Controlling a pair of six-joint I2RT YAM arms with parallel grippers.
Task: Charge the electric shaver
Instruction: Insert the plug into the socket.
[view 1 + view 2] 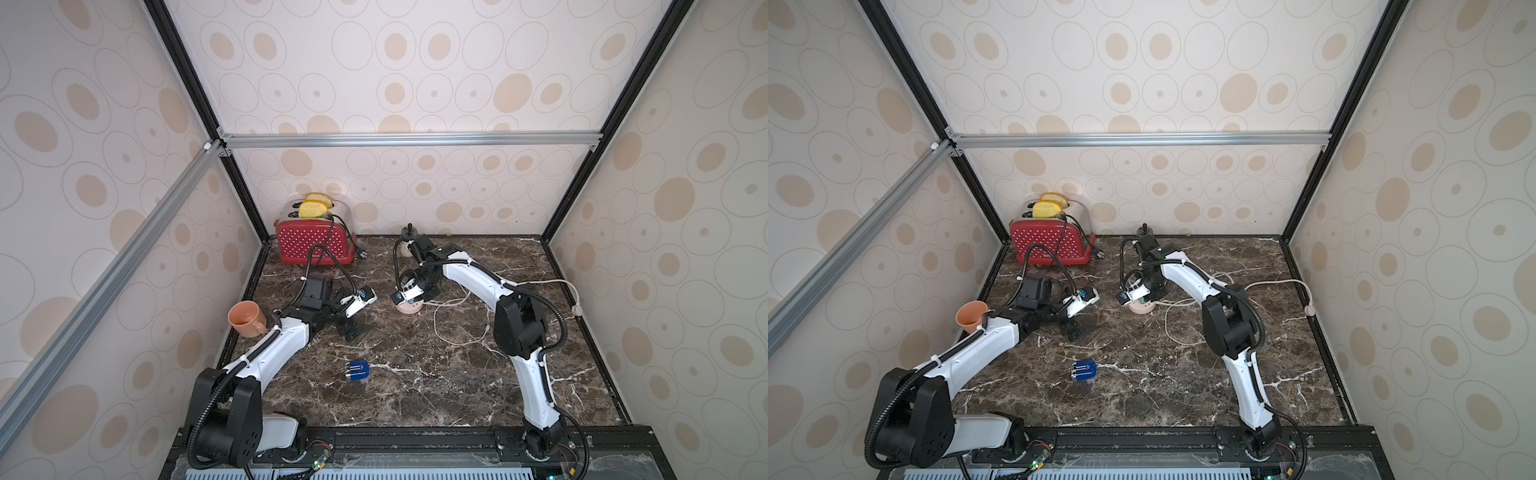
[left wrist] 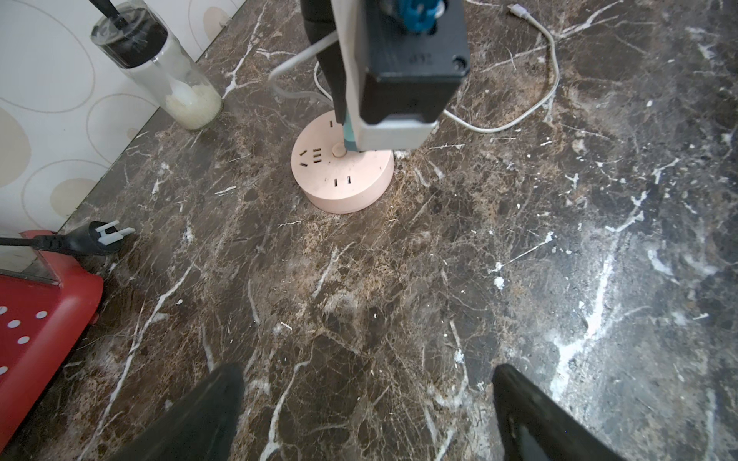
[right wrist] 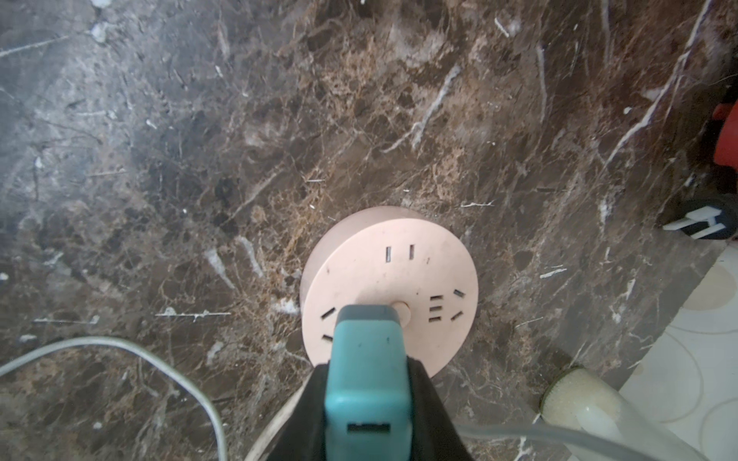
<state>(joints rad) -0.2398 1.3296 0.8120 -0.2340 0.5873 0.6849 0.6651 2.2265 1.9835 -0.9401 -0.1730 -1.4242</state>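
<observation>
The electric shaver (image 1: 356,371) (image 1: 1084,371), a small deep-blue block with white line marks, lies flat on the marble near the front, apart from both arms. My right gripper (image 3: 367,375) is shut on a teal cube adapter (image 3: 367,359), held down against the top face of the round pink socket hub (image 3: 391,275) (image 1: 409,308) beside its centre button. The adapter's prongs are hidden. My left gripper (image 2: 367,383) (image 1: 353,330) hovers open and empty over bare marble, left of the hub (image 2: 343,175) and behind the shaver.
A white cable (image 1: 457,332) (image 2: 551,72) loops on the marble right of the hub. A red toaster (image 1: 313,245) with its loose black plug (image 2: 92,239) stands back left. A glass jar (image 2: 159,68) is behind the hub, and an orange mug (image 1: 245,318) sits at the left edge.
</observation>
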